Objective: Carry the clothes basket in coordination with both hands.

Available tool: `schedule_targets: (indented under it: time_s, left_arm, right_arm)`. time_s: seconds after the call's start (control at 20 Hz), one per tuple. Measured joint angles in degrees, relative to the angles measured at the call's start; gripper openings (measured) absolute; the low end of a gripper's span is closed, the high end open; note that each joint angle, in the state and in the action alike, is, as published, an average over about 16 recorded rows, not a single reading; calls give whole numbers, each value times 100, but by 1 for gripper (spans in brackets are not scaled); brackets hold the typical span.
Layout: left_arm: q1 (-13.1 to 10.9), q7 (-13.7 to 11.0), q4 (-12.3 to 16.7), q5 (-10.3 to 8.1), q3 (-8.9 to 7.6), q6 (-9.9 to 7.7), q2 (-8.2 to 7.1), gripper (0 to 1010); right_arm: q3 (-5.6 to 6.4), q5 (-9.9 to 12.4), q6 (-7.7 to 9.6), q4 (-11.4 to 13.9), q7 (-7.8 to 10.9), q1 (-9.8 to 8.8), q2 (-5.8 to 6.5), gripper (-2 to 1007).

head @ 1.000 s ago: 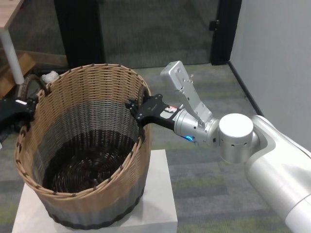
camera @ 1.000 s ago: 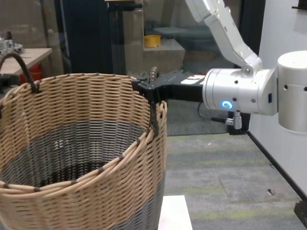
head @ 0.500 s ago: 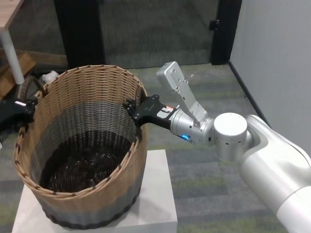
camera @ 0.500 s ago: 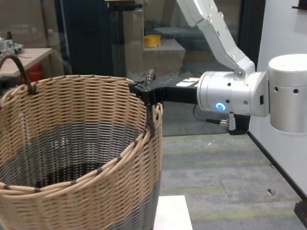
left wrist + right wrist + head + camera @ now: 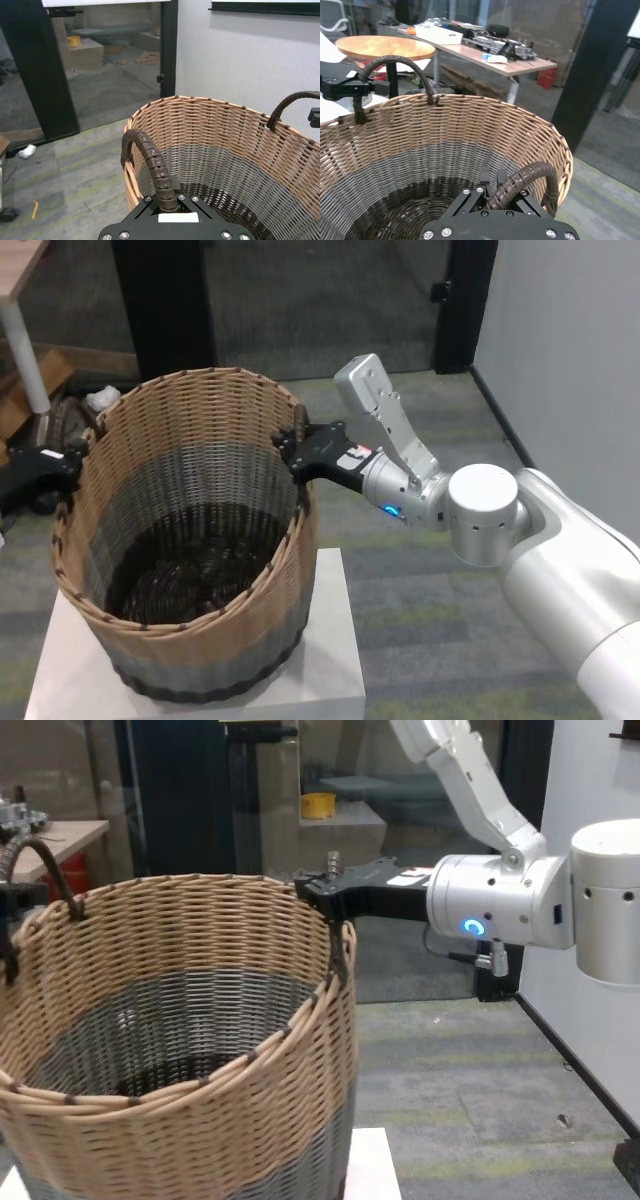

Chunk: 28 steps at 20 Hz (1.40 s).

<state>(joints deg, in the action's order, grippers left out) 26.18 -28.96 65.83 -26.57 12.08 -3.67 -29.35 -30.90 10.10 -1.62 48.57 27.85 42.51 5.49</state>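
Note:
The clothes basket (image 5: 200,540), round wicker with a tan top, grey band and dark bottom, is tilted over a white pedestal (image 5: 330,640). My left gripper (image 5: 55,462) is shut on the dark wrapped loop handle (image 5: 150,160) at the basket's left rim. In the left wrist view the handle runs down into the gripper (image 5: 167,207). My right gripper (image 5: 300,452) is shut on the opposite handle (image 5: 525,180) at the right rim. That handle sits between the black fingers (image 5: 485,180). The chest view shows the right gripper (image 5: 325,890) at the rim. The basket (image 5: 170,1040) looks empty inside.
A dark pillar (image 5: 160,300) stands behind the basket, and a grey wall (image 5: 570,340) is to the right. A wooden table (image 5: 20,270) is at the far left. A round table (image 5: 385,47) and a cluttered desk (image 5: 485,47) stand beyond the left side.
The basket swung left, then back to the right and slightly up, moving together with both grippers. Both grips on the handles have held.

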Motion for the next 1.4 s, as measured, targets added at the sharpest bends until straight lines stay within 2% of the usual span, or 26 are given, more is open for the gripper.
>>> schedule_targets:
  time_s: [0.35,0.65,1.1,1.4]
  left_arm:
    - [166,-87,-277,4,100,171,110,0]
    - [315,-116,-527,73,180,292,197,0]
    - [477,-115,-794,155,234,251,267,1]
    - [510,-109,-839,170,241,169,271,53]
  right_arm:
    - [124,-154,346,224,-298,-112,54,93]
    - [201,-268,533,271,-409,-160,45,93]
    - [249,-333,520,133,-333,-111,-22,93]
    - [246,-336,496,80,-297,-83,-41,110]
